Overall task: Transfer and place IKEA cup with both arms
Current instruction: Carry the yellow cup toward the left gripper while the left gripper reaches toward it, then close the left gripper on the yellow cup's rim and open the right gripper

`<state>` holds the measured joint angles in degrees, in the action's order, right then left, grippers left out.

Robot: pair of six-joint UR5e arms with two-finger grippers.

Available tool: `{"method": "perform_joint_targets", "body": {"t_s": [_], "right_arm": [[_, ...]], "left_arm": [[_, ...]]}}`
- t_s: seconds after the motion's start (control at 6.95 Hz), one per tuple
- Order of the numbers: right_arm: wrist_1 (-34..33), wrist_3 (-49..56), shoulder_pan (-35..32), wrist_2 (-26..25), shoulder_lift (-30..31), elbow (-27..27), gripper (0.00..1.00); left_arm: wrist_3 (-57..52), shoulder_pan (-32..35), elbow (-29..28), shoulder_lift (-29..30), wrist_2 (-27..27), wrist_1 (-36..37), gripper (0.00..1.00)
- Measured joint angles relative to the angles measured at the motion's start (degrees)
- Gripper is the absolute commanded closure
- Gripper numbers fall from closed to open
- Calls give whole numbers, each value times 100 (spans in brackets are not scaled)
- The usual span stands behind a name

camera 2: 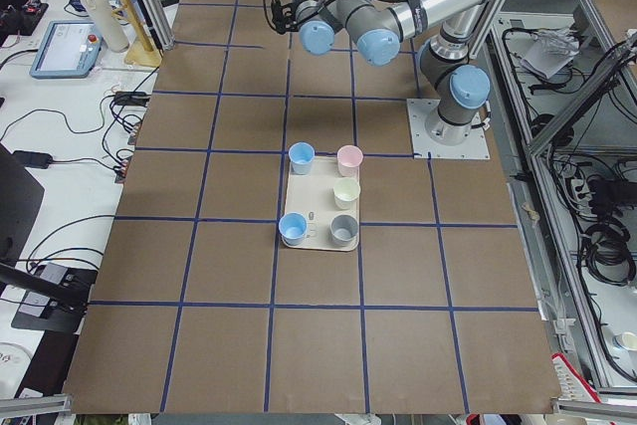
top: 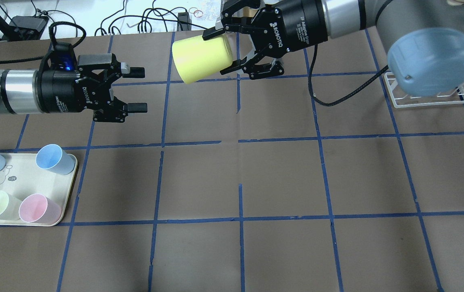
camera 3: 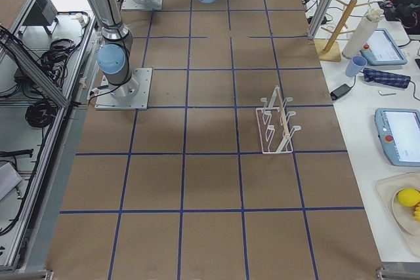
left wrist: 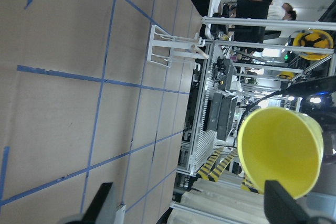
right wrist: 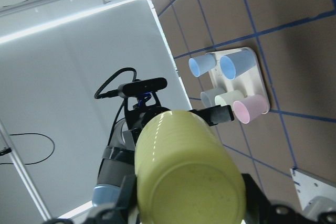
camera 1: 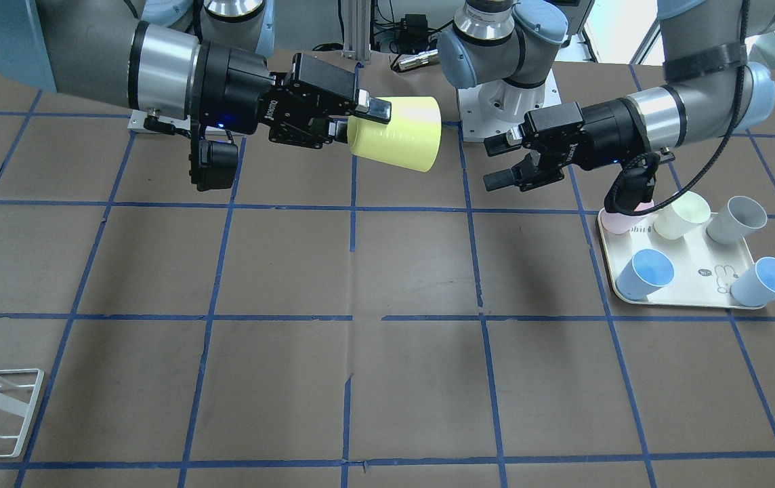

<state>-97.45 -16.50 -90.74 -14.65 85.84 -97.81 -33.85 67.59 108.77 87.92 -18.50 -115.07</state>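
The bright yellow IKEA cup [top: 201,59] is held on its side in the air above the table's far middle. Its open mouth faces my left gripper. My right gripper [top: 222,50] is shut on the cup near its base, one finger on each side. The cup also shows in the front view [camera 1: 394,132], where the right gripper [camera 1: 360,120] grips it. My left gripper [top: 136,90] is open and empty, a short gap away from the cup's mouth. In the left wrist view the cup's mouth [left wrist: 281,150] shows ahead, to the right of the open fingers [left wrist: 102,205].
A cream tray [top: 21,178] at the near left holds blue, pale cream-yellow, pink and grey cups [camera 1: 682,215]. A white wire rack [top: 426,99] stands at the far right, also shown in the right side view [camera 3: 275,122]. Blue tape lines grid the brown table.
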Motion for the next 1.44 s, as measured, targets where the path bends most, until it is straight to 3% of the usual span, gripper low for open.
{"method": "perform_joint_targets", "body": {"t_s": [0.29, 0.86, 1.3, 1.44], "right_arm": [[-38, 32, 109, 633, -60, -388, 100], [-43, -33, 54, 886, -288, -448, 100], [-6, -79, -97, 990, -312, -441, 100], [20, -89, -112, 1080, -324, -441, 100]], "left_arm": [[-10, 42, 154, 12, 381, -121, 0], [-89, 673, 193, -20, 777, -82, 0], [-85, 792, 177, 23, 944, -52, 3], [-76, 813, 171, 52, 1036, -45, 19]]}}
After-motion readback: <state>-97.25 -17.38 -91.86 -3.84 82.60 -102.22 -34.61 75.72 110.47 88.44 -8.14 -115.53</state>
